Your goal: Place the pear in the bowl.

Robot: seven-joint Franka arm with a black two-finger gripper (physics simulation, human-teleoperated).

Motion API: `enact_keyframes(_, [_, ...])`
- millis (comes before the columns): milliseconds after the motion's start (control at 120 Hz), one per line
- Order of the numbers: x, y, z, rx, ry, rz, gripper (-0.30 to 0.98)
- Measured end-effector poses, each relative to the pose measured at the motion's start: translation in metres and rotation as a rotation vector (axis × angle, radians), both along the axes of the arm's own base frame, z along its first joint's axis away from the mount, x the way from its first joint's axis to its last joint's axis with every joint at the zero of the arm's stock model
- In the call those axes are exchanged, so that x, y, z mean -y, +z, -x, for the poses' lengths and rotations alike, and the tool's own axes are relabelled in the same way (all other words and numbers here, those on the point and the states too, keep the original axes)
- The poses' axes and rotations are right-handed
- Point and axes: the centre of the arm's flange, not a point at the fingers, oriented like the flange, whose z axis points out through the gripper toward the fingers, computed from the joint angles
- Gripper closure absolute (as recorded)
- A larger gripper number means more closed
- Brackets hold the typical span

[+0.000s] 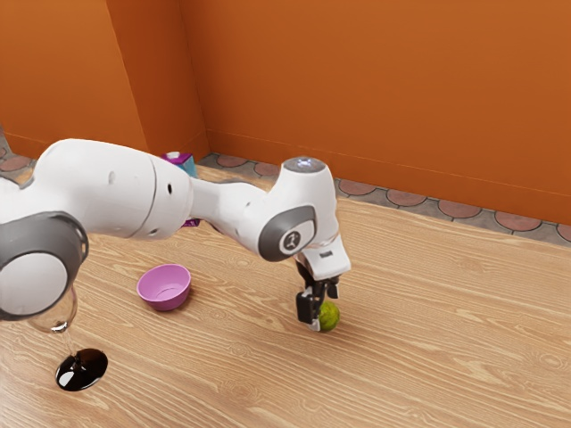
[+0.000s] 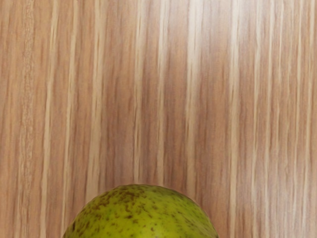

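The black gripper (image 1: 319,305) is low over the table in the exterior view, right at the green pear (image 1: 329,316), and covers part of it. Whether it grips the fruit cannot be told. From my hand, the speckled top of the pear (image 2: 143,213) looms large, just under the hand, against the wood grain. The pink bowl (image 1: 165,288) stands upright on the table, well toward the exterior view's left from the pear, and its visible inside holds nothing.
Near the exterior view's left edge, a glass (image 1: 59,314) with a dark base stands on the wooden table (image 1: 428,330), beyond the bowl from the gripper. Behind the arm, a purple and blue box (image 1: 181,161) is partly hidden. An orange wall rises past the table's far edge.
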Motion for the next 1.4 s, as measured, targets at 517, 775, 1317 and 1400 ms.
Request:
enact_keyframes(517, [-0.01, 0.012, -0.004, 0.078, -0.036, 0.025, 0.42])
enact_keyframes(775, [-0.124, 0.112, 0.044, 0.124, 0.107, 0.027, 0.53])
enact_keyframes(1317, [-0.331, 0.063, 0.043, -0.073, 0.416, -0.048, 0.5])
enact_keyframes(1400, [-0.332, 0.062, 0.047, -0.081, 0.413, -0.048, 0.49])
